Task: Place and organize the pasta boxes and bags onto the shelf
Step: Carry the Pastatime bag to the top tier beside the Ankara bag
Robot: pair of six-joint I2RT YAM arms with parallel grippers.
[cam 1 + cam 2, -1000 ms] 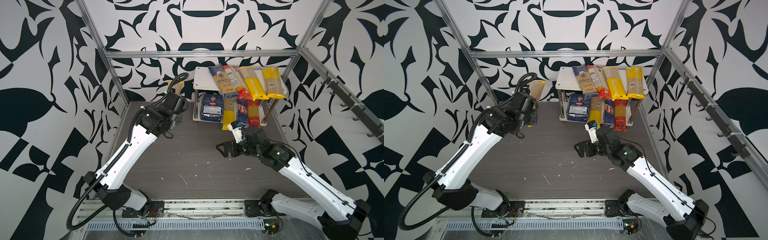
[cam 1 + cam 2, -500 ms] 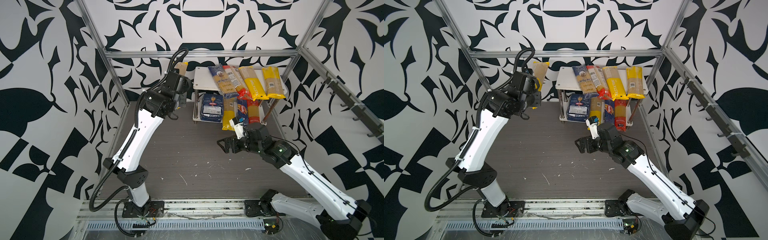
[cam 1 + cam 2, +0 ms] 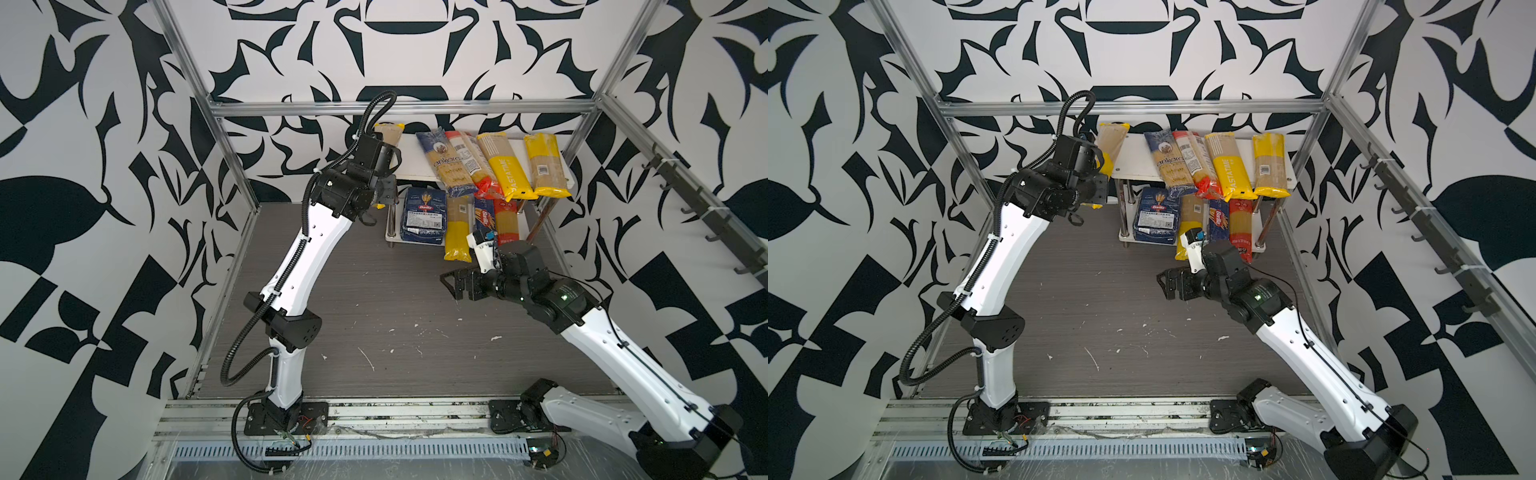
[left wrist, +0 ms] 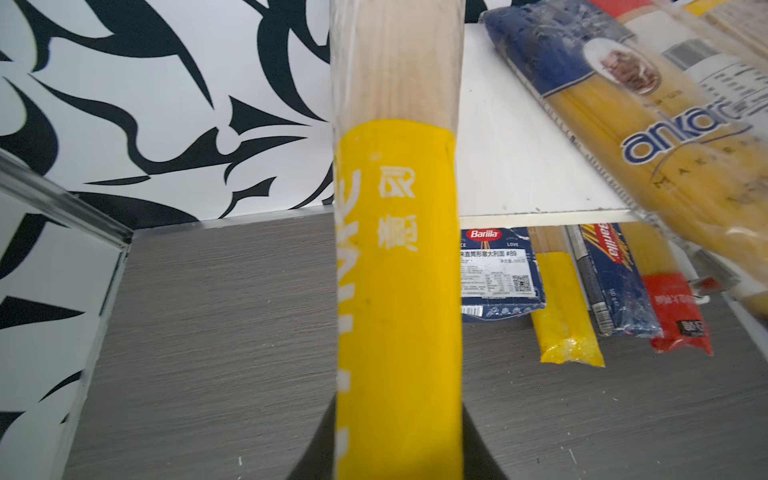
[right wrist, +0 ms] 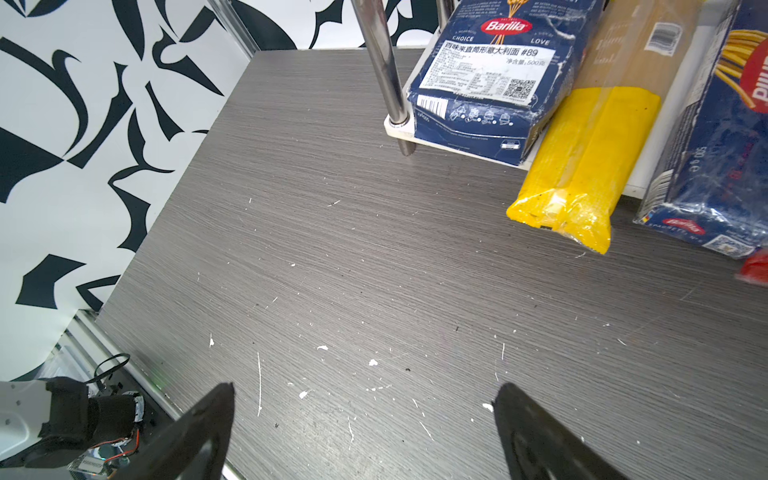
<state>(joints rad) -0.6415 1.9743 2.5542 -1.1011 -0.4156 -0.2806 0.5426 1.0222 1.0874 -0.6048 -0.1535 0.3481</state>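
Left jaws: clamped on yellow-ended spaghetti bag (image 4: 397,257) | right jaws: wide, empty | risk: knocking ankara bag (image 4: 665,137) (overhanging) off shelf (image 4: 511,137)

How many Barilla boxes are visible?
2, on the lower board: the wide box at its left, the narrow box right of a yellow-ended bag. Others may be hidden.
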